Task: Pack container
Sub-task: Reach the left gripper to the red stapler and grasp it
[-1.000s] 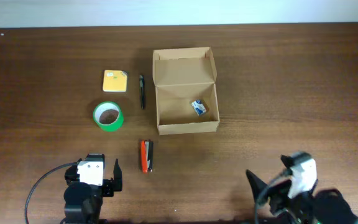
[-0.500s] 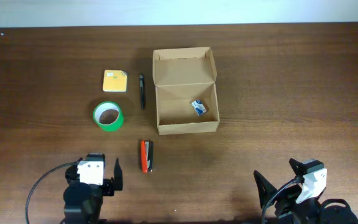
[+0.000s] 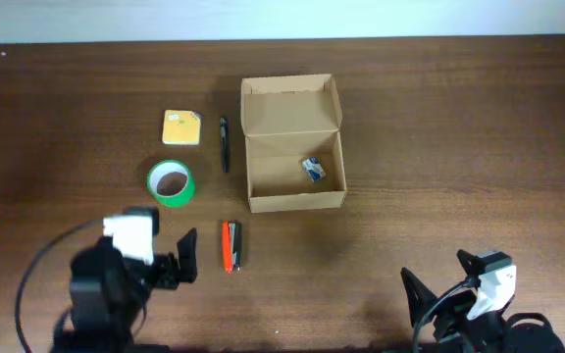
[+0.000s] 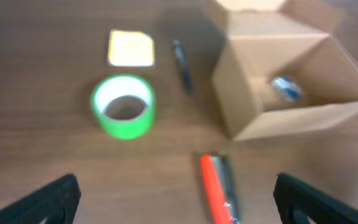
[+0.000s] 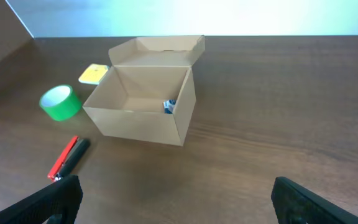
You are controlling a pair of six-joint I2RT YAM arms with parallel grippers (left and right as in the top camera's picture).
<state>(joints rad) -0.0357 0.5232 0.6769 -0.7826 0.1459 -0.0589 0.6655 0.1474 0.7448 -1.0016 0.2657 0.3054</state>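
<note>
The dark wooden table [image 3: 459,147] has a pale wall beyond its far edge. The container [image 3: 292,147] stands near the table's middle, toward the far edge. Its flap lid is thrown back on the far side and the cavity is open from above, which I judge ready for loading.

One small blue-and-white box [image 3: 312,169] lies inside, right of the middle of the floor. To the container's left, a yellow notepad [image 3: 181,127], black pen [image 3: 225,144], green tape roll [image 3: 170,183] and red-and-black item [image 3: 230,245] lie loose and apart from one another, presumably so each can be picked up singly.

The left gripper [image 4: 176,183] hovers by the near edge, jaws spread wide and empty, facing the red-and-black item. The right gripper [image 5: 176,186] sits at the near edge to the right, jaws spread and empty, well apart from everything.
</note>
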